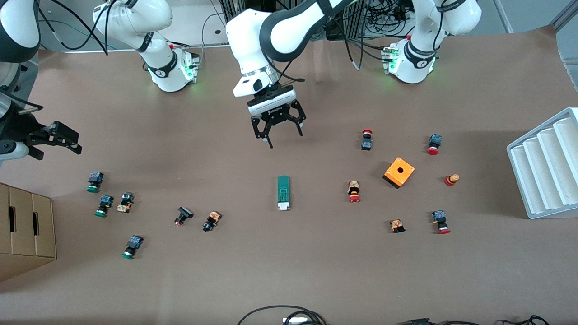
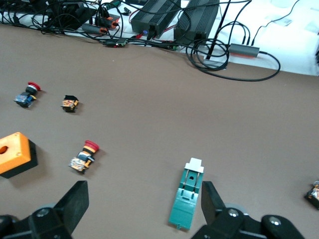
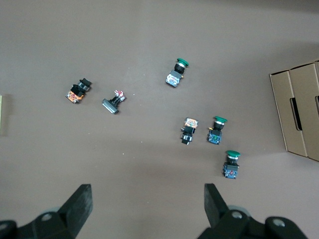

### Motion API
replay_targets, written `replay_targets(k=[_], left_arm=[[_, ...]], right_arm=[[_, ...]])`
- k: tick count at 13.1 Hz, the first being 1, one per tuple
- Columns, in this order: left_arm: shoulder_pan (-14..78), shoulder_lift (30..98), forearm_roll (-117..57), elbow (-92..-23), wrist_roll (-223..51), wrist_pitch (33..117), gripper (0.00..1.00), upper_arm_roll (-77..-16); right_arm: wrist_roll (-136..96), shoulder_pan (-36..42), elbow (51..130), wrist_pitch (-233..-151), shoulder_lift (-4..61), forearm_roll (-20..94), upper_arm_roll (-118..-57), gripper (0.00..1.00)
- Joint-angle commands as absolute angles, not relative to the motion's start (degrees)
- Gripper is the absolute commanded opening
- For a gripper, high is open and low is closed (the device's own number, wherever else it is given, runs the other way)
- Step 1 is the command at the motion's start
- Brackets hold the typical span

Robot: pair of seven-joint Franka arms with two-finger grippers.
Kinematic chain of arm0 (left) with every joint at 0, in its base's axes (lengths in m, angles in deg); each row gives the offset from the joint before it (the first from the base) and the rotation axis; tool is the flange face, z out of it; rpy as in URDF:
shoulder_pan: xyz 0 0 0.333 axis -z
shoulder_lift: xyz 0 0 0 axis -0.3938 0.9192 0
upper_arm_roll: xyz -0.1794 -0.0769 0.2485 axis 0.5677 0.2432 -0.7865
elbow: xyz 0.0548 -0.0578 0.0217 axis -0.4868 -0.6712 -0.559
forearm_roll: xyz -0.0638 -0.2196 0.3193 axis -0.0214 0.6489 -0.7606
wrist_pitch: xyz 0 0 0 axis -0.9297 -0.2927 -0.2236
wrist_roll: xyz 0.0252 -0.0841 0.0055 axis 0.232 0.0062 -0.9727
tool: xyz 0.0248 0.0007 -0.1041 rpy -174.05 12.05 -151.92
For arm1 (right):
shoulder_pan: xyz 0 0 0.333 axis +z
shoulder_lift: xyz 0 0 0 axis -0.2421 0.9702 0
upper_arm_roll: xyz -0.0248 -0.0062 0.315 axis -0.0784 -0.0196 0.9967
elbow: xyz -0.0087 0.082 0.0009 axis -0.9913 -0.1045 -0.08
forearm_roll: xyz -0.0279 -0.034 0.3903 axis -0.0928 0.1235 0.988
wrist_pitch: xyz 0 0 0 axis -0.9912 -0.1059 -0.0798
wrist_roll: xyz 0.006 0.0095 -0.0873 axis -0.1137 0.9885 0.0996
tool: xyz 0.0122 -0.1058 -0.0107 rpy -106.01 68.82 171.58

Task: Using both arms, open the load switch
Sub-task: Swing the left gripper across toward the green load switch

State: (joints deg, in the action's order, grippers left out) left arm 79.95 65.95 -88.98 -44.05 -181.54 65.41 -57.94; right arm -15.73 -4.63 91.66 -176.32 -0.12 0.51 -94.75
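The load switch (image 1: 283, 192) lies flat in the middle of the worktop (image 1: 316, 271), a narrow green plastic block with a small white piece at the end nearer the front camera; nothing touches it. The worktop is covered in a matte brown sheet, smooth but for faint creases. The left pincer (image 1: 279, 133) hangs in the air over bare worktop, just short of the switch on the robots' side, its two black fingers spread wide and holding nothing; in the left wrist view the switch (image 2: 187, 200) sits close by one finger (image 2: 212, 201). The right pincer (image 1: 58, 141) waits at the right arm's end of the table, above the worktop, also spread open and empty, as the right wrist view (image 3: 147, 209) shows. Toward the left arm's end sits one orange box (image 1: 398, 172), square-cornered with a round hole in its top, on a black base. Around it I count four red-capped push buttons (image 1: 354, 192), small stubby cylinders with black bodies, plus a red and yellow cone-like piece (image 1: 451, 179). Toward the right arm's end lie three green-capped buttons (image 1: 94, 181). A brown cardboard box (image 1: 25, 230) with slotted flaps stands at that end, and a white ribbed tray (image 1: 544, 167) at the other.
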Motion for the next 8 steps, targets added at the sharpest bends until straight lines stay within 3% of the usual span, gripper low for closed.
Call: replay_targets(k=[1,8], left_arm=[[82.60,68.63,-94.11,-43.31,-188.92,66.09,1.00,-58.59],[85.68,74.17,-105.01,-44.10,-198.00,66.09,1.00,-58.51]], right_arm=[[-15.71,-4.69,90.44,-176.39,0.42,-1.14,-94.60,1.00],[-15.71,-4.61,90.44,-176.39,0.42,-1.14,-94.51,1.00]])
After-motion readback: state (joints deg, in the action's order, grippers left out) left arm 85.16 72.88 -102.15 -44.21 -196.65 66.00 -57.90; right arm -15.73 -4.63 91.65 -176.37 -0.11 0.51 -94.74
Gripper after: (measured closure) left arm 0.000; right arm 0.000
